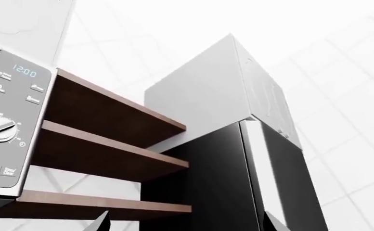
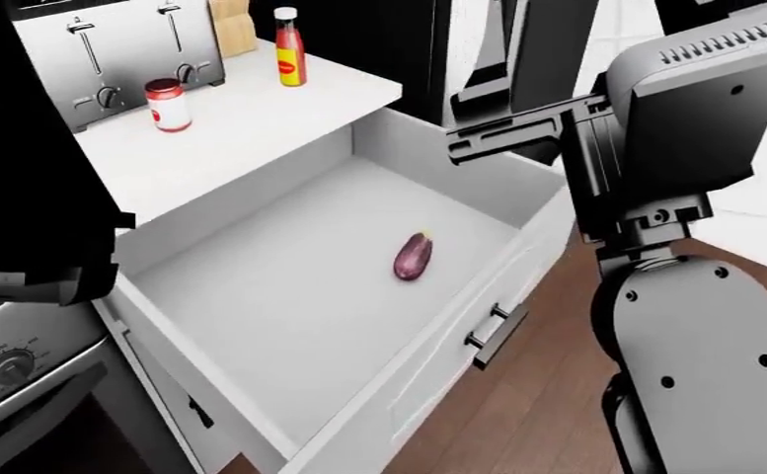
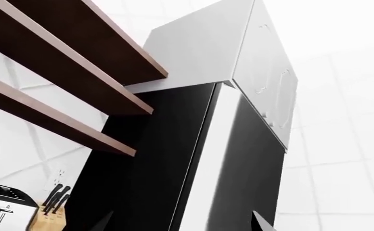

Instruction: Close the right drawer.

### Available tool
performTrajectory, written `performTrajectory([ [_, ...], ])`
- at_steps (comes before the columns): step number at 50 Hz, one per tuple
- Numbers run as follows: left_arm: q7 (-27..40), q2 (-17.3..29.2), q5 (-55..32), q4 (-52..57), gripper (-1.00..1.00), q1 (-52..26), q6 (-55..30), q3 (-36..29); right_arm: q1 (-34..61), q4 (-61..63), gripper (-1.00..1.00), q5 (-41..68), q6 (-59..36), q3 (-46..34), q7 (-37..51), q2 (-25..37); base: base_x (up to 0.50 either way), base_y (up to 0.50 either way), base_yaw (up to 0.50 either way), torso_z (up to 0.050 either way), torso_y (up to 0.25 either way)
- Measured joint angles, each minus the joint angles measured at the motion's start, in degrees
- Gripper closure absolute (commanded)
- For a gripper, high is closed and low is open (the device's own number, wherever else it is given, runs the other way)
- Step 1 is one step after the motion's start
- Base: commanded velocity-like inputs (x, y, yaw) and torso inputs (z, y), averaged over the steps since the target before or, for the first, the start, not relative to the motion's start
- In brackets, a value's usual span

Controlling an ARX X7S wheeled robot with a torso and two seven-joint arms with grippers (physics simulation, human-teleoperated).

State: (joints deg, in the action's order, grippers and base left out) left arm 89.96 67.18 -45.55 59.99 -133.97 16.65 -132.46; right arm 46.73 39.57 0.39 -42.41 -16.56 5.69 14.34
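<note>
The right drawer (image 2: 277, 301) stands pulled far out below the white counter, its pale grey inside showing. Its white front panel (image 2: 417, 380) carries a short black bar handle (image 2: 494, 336). A purple eggplant (image 2: 413, 256) lies inside it. My right arm (image 2: 679, 326) rises at the drawer's right side, above the handle. My left arm (image 2: 21, 197) is a dark mass at the left edge. Both wrist views look upward, away from the drawer. My left gripper (image 1: 190, 226) and right gripper (image 3: 181, 225) show only fingertips set wide apart, with nothing between them.
On the counter (image 2: 238, 128) stand a toaster (image 2: 119, 44), a red-lidded jar (image 2: 166, 104), a sauce bottle (image 2: 289, 47) and a knife block (image 2: 234, 25). An oven with a knob (image 2: 12, 367) is at lower left. A black fridge (image 1: 219, 178), brown shelves (image 1: 109, 149) and a microwave panel (image 1: 7, 120) rise ahead.
</note>
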Motion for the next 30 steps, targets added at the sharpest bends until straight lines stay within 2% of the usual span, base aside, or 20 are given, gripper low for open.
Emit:
performTrajectory([
  [14, 0.0, 0.4, 0.3, 0.0, -1.0, -0.7, 0.0, -0.7, -1.1, 0.6, -1.0, 0.1, -0.9, 0.5, 0.8, 0.4, 0.0, 0.0, 0.0, 0.0, 0.0],
  [24, 0.0, 0.7, 0.7, 0.0, -1.0, -0.7, 0.1, -1.1, -1.8, 0.6, -1.0, 0.0, -0.8, 0.7, 1.5, 0.6, 0.3, -0.38, 0.0, 0.0, 0.0],
  [30, 0.0, 0.7, 1.0, -0.1, -1.0, -0.6, 0.2, -1.3, -2.1, 0.9, -1.0, 0.1, -0.8, 0.9, 1.9, 0.8, 0.03, -0.03, 0.0, 0.0, 0.002],
])
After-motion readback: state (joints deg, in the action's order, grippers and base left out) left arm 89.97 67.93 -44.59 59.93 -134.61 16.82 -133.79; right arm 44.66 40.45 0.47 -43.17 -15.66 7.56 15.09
